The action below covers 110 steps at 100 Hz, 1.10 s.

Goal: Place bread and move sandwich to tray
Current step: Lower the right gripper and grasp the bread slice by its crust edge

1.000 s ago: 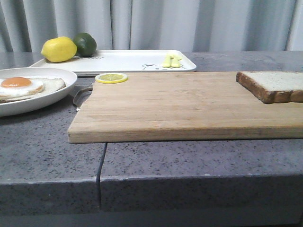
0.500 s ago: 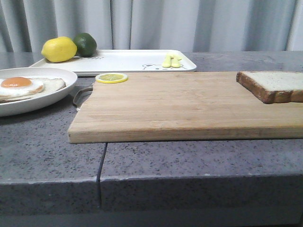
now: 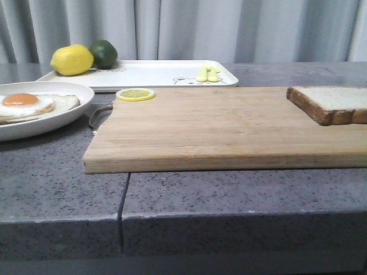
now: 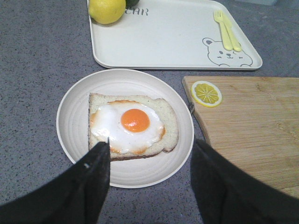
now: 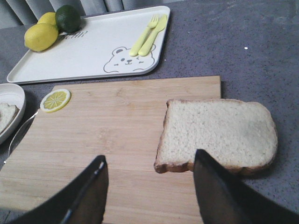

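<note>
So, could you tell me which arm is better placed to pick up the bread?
The right. Its open hand hovers just short of the bread on the board, while the left hand is over the sandwich.

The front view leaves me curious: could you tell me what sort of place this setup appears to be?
Probably a kitchen-style counter staged for food preparation: a wooden cutting board on a speckled grey stone countertop, a fried egg on bread on a plate, and a curtain behind rather than kitchen walls.
</note>
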Available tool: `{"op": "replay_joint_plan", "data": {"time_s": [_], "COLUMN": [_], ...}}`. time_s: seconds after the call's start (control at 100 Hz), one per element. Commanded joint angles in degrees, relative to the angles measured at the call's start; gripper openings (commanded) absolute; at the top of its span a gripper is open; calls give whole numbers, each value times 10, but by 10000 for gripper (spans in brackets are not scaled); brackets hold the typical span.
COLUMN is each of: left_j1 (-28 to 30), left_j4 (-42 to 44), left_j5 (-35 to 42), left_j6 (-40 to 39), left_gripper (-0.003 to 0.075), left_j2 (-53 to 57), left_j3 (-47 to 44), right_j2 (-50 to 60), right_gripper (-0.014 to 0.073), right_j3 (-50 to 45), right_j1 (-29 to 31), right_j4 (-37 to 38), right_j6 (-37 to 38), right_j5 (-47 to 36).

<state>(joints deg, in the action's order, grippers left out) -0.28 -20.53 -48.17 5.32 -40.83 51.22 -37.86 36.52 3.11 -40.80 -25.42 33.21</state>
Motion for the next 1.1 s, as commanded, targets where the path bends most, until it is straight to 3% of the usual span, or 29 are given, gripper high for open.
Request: {"op": "replay_joint_plan", "data": {"time_s": [0.0,0.16,0.3,0.77,1.09], "left_j1": [2,2,2,2,2], "left_j4": [-14,-14,-14,-14,-14], "left_j5": [43,43,43,43,43], "left_j6": [2,2,2,2,2], "left_gripper": [366,366,366,366,366], "left_j2": [-3,-3,-3,-3,-3], "left_j3": [18,18,18,18,17], "right_j2": [-31,-65,-92,-181,-253], "right_gripper": [414,414,414,414,414], "right_j3": [18,16,16,-45,-56], "right_j1": [33,119,137,235,239], "right_j4": [-98,-251,-361,-431,-454], "right_j6": [-81,-196,-281,-313,-322], "right_j5": [-43,-39,-50,-3,26]}}
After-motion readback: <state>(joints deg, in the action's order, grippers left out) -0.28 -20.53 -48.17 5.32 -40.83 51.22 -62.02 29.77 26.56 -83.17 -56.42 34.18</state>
